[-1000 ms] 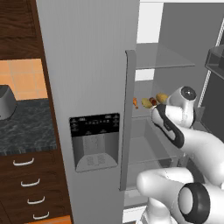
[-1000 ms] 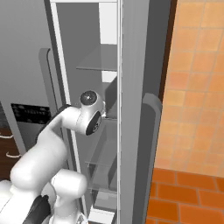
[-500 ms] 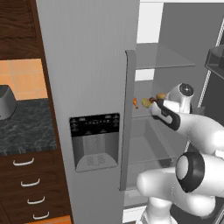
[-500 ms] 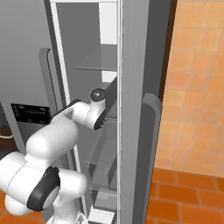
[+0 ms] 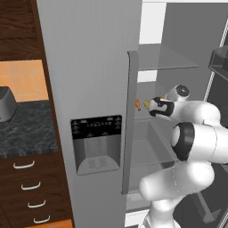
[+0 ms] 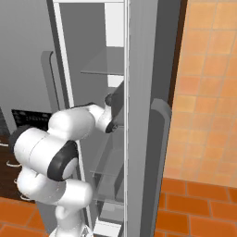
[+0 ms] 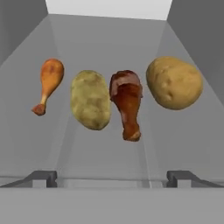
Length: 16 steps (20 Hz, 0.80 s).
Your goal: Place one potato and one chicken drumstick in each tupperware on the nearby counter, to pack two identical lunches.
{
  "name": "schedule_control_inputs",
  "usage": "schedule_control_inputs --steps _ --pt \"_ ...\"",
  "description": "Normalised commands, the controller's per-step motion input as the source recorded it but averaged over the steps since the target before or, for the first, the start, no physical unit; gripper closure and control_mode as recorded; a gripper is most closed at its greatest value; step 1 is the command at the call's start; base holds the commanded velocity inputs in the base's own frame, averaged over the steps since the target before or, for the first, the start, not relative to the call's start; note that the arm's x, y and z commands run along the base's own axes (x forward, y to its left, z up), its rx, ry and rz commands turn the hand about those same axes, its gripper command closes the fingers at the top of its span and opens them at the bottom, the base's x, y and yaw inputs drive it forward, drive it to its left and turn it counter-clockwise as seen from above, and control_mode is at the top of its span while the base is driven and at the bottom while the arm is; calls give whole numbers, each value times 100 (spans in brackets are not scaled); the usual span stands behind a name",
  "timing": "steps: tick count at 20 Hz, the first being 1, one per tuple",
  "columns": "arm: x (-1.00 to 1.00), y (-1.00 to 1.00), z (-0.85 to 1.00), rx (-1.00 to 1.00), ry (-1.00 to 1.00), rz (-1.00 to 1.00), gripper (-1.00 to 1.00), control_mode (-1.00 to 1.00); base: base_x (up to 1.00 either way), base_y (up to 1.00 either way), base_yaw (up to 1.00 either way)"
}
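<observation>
Two potatoes (image 7: 90, 99), two drumsticks (image 7: 127, 102) on fridge shelf (image 7: 109, 153); tool (image 7: 112, 177) open.

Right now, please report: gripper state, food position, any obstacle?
Gripper open, empty, inside the fridge. Two potatoes and two drumsticks lie in a row on the shelf ahead. Nothing between gripper and food.

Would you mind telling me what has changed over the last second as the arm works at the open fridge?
The arm folded: its elbow swung up and toward the base cameras, while the gripper pushed slightly further onto the fridge shelf toward the food. It took hold of nothing; its jaws stayed open. The base did not move, and the potatoes and drumsticks lie untouched.
</observation>
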Motion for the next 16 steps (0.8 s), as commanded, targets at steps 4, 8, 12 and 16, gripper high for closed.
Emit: schedule_control_inputs --steps 4,8,12,16 --pt "63 -13 -32 0 6 0 -100 -100 0 0 0" --pt "55 -19 -22 0 4 4 -100 -100 0 0 0" --pt "44 -29 -31 1 0 9 -100 -100 0 0 0" --pt "45 -12 -50 0 0 9 -100 -100 0 0 0"
